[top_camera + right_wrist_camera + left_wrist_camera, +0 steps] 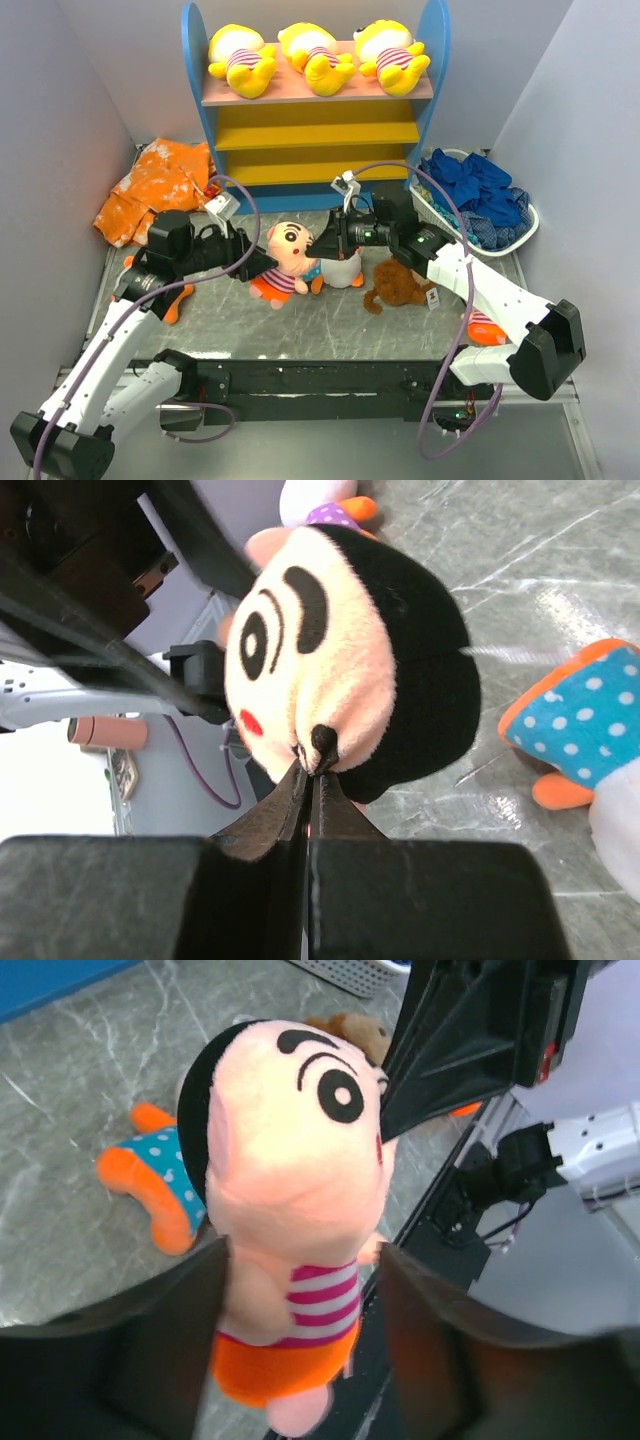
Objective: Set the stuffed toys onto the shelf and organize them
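Observation:
A pink-faced stuffed toy (287, 262) in a pink-striped shirt and orange shorts is held up between my two grippers above mid-table. My right gripper (308, 775) is shut on the plush at the side of its face. My left gripper (302, 1270) stands open around its striped body (322, 1305), one finger against its side and a narrow gap at the other. Three yellow stuffed toys (316, 55) lie on the shelf's (315, 135) pink top board. A dotted-shirt toy (160, 1165) and a brown monkey (398, 285) lie on the table.
An orange-and-white cloth (155, 190) lies at the back left. A white basket (520, 235) of dark blue cloths sits right of the shelf. Another orange toy (485, 328) shows under the right arm. The shelf's two yellow boards hold nothing.

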